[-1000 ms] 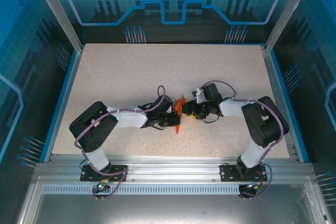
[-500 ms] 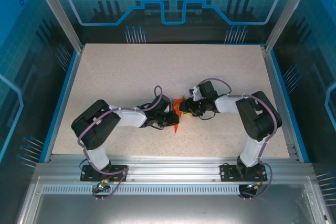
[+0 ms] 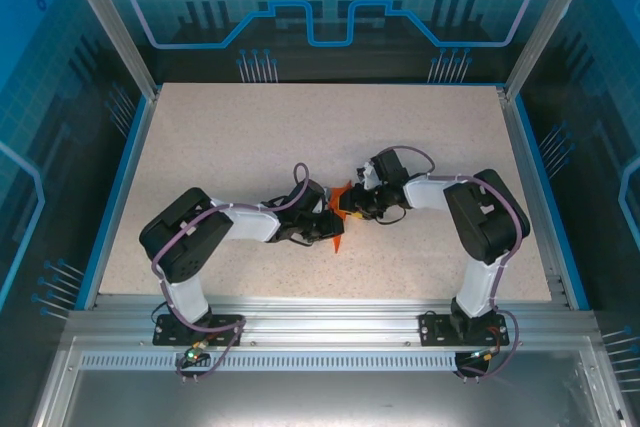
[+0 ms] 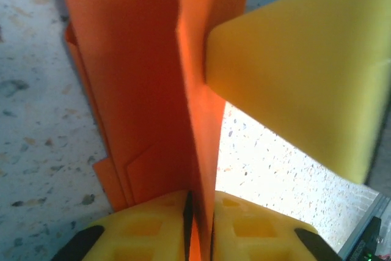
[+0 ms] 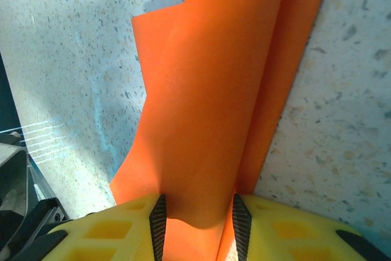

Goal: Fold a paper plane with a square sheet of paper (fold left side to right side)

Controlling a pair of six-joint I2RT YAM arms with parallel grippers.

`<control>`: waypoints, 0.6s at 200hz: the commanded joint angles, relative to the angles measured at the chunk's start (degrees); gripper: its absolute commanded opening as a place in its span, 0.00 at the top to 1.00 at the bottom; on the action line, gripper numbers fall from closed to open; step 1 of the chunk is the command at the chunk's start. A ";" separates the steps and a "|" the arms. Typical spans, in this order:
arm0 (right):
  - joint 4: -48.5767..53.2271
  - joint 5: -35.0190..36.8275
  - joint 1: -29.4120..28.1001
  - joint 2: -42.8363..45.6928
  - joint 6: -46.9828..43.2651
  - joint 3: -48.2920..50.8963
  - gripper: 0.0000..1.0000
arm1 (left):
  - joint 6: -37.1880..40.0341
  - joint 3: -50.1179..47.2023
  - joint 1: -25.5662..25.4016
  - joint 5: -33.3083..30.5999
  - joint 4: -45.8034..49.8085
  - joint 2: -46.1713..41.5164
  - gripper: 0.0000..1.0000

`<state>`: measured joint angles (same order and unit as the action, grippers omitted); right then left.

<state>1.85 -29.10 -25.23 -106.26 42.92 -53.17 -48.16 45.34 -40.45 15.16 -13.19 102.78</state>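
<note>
**Speckled beige tabletop (image 3: 250, 137), mid-fold**

We count one thin orange-red sheet of paper (image 5: 214, 90), folded into a long, narrow strip with stepped, layered edges and a sharp crease down its length. It sits at mid-table, caught between our two grippers. Our left gripper (image 4: 199, 203) pinches the crease in a hairline gap between its yellow fingers. Our right gripper (image 5: 197, 209), jaws partly apart, clasps a bulging fold that reaches both pads.
</note>
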 commanded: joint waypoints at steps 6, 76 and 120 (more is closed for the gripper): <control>3.65 3.04 -1.44 -2.81 -0.12 -0.80 0.65 | 0.00 -1.01 0.54 0.99 -0.22 -0.36 0.76; 3.43 2.90 -1.52 -2.91 -0.20 -0.80 0.65 | 0.61 -3.58 2.50 1.05 1.16 -6.89 0.61; 2.91 2.56 -1.48 -2.66 -0.15 -0.51 0.65 | 0.81 -3.99 6.72 2.79 1.56 -9.30 0.55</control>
<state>3.40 -28.77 -25.26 -106.69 42.94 -54.06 -47.94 41.65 -36.18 15.99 -12.43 94.91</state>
